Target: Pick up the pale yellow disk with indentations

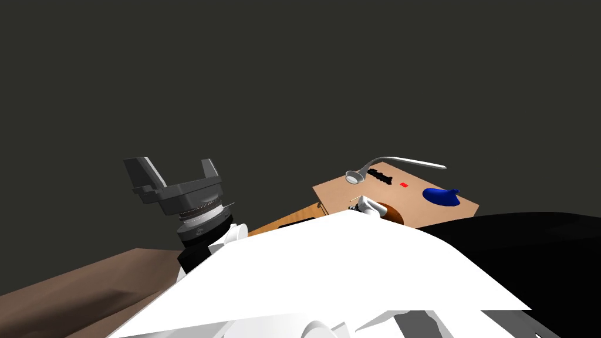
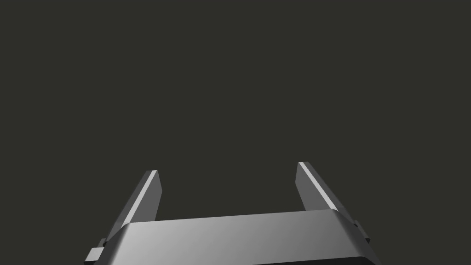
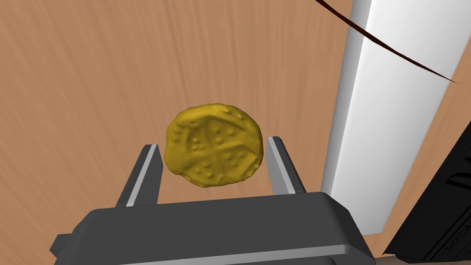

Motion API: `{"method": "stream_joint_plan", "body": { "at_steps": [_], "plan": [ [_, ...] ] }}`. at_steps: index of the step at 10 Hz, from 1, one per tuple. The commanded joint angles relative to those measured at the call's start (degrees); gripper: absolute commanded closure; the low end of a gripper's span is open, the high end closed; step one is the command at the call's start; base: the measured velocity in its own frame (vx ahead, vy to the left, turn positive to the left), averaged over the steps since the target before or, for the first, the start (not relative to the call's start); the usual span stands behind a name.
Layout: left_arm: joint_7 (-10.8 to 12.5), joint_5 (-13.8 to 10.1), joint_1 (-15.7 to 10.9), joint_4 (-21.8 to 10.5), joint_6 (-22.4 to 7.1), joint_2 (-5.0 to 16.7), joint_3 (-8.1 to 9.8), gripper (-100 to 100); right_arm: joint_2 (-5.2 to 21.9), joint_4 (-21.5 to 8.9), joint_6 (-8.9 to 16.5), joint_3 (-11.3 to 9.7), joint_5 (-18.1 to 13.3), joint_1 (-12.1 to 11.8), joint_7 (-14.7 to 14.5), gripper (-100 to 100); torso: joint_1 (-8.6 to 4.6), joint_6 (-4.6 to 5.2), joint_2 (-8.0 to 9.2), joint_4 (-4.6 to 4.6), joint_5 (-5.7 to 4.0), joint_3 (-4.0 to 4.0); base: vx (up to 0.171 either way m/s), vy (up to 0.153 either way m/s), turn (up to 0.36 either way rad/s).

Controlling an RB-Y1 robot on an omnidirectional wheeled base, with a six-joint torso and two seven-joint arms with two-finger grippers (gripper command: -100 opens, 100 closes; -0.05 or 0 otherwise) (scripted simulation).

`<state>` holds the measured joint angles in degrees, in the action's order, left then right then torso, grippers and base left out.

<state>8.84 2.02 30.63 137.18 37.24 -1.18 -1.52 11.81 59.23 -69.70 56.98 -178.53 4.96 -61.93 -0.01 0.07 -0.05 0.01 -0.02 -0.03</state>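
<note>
The yellow disk (image 3: 214,145), round with raised ridges and small dimples, sits between the two fingers of my right gripper (image 3: 211,143) over a wooden tabletop (image 3: 92,83). Both fingers stand closer together than a free open span and lie against the disk's sides, so the gripper is shut on it. In the head view that arm's white wrist (image 1: 365,205) is low over the near edge of the table (image 1: 337,192). My left gripper (image 1: 173,163) is raised off to the left, open and holding nothing, with its fingers (image 2: 147,193) spread wide.
On the table lie a grey long-handled lamp-like thing (image 1: 375,167), a black object (image 1: 380,176), a small red piece (image 1: 404,185) and a blue object (image 1: 440,196). A white bar (image 3: 391,115) and a black box (image 3: 437,221) lie close beside the right gripper.
</note>
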Motion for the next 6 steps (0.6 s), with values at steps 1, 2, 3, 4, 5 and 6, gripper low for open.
{"method": "stream_joint_plan", "body": {
  "at_steps": [1,2,3,4,5,6],
  "plan": [
    [0.0,0.0,0.0,0.0,0.0,0.0,0.00,0,0.0,0.0,0.0,0.0,0.0,0.0,0.0,0,0.00,0.00,0.00,0.00,0.00,0.00,0.000,0.000,0.000],
    [0.0,0.0,0.0,0.0,0.0,0.0,0.00,0,0.2,1.1,-1.6,0.5,-0.6,0.8,-0.2,100,0.00,0.00,0.00,0.00,0.00,0.00,-0.011,0.023,-0.017],
    [0.0,0.0,0.0,0.0,0.0,0.0,0.00,0,0.5,1.5,-2.6,0.9,-1.0,1.3,-0.4,100,0.09,-0.01,0.02,0.02,0.04,0.02,-0.015,0.044,-0.021],
    [0.0,0.0,0.0,0.0,0.0,0.0,0.00,0,0.9,2.2,-4.1,1.5,-1.6,2.1,-0.7,100,0.17,0.00,0.05,0.02,0.05,0.03,-0.027,0.046,-0.024],
    [0.0,0.0,0.0,0.0,0.0,0.0,0.00,0,0.6,2.3,-3.4,1.2,-1.1,1.5,-0.6,100,0.20,0.01,0.09,0.02,0.07,0.05,-0.013,0.018,-0.007],
    [0.0,0.0,0.0,0.0,0.0,0.0,0.00,0,0.7,2.4,-3.7,1.3,-1.2,1.6,-0.7,0,0.12,0.01,0.06,0.00,0.02,0.03,0.000,0.000,0.000]
  ]
}}
